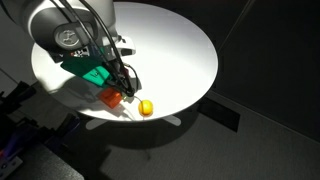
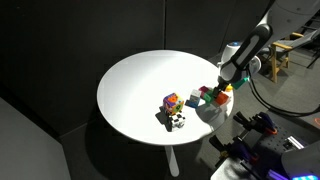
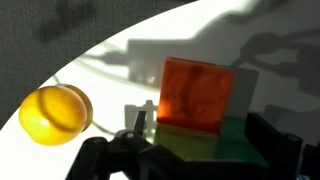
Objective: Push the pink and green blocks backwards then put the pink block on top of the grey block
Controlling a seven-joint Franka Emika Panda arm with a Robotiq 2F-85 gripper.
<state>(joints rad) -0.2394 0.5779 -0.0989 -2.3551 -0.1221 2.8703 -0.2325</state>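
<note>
Hand (image 3: 195, 152) flanks orange cube (image 3: 197, 93) beside yellow ball (image 3: 52, 113)

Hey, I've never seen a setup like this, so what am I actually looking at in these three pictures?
This is a robot arm working at a round white table. At its tip is a gripper, a two-fingered clamp.

Two pictures come from cameras standing around the table, so they show the whole scene from different sides. The third comes from a camera on the robot's wrist, looking past the gripper at close range.

That close-up shows an orange-red block, what looks like a green block right against it, and a yellow rounded object. In an exterior view a cluster of multicoloured toys sits nearer the table's middle.

The gripper is open and holds nothing.
</note>
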